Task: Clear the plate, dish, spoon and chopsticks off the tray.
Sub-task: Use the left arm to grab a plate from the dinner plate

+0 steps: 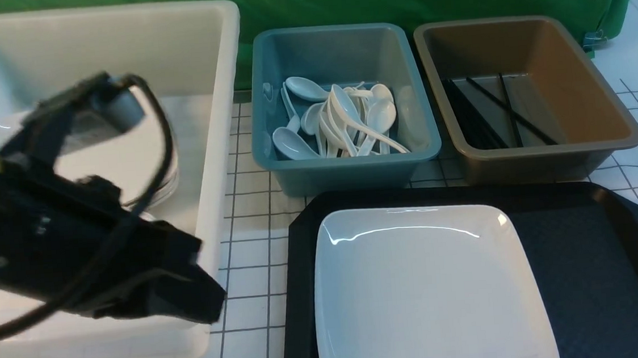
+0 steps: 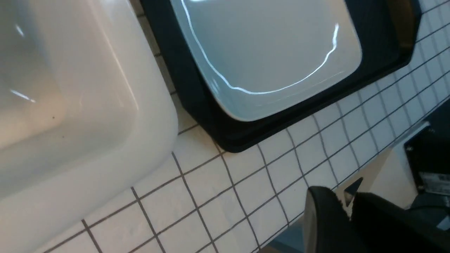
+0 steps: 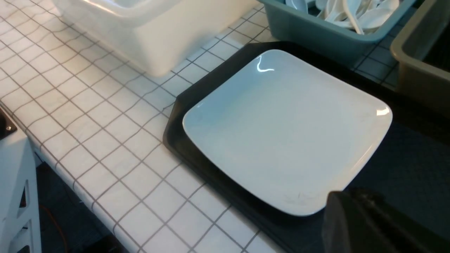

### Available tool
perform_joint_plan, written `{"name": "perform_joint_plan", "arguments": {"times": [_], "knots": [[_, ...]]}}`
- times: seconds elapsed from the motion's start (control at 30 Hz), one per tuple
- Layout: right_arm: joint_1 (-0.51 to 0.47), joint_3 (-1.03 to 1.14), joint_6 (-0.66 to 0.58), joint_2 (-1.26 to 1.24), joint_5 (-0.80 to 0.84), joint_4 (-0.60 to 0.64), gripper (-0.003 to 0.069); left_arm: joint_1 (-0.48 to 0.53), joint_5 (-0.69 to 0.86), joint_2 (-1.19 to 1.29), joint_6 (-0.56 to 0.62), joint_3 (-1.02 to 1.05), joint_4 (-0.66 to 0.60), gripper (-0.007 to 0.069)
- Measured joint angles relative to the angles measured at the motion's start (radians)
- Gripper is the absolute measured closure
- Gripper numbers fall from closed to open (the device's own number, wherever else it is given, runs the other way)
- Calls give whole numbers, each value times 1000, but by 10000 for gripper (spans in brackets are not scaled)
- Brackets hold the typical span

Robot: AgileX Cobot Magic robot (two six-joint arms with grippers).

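Plate lies alone on the left half of the tray on the counter. Spoons are heaped in the teal bin, and chopsticks lie in the brown bin. Left fingers hang by the white bin, right fingers by the plate's corner. I can't tell whether the left pair is clenched; the right pair is shut.

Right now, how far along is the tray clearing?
Nearly done: tray holds no spoon, chopsticks or dish; spoons fill the teal bin, black sticks lie in the brown bin. In hand: nothing seen; left gripper sits by the white bin. Left: the plate, on the tray.
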Motion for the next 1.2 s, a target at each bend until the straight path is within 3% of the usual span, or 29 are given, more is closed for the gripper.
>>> {"name": "perform_joint_plan", "arguments": {"times": [0.13, 0.33, 0.8, 0.93, 1.2], "knots": [[0, 0, -4, 1, 0, 1, 629, -142, -109, 146, -38, -14, 49, 386], [0, 0, -4, 1, 0, 2, 629, -227, -184, 356, -74, -133, 94, 304], [0, 0, -4, 1, 0, 2, 629, -229, -135, 740, -95, -582, 386, 289], [0, 0, -4, 1, 0, 2, 629, -229, -127, 805, -89, -631, 433, 289], [0, 0, -7, 1, 0, 2, 627, -229, -167, 888, 31, -651, 471, 288]]}}
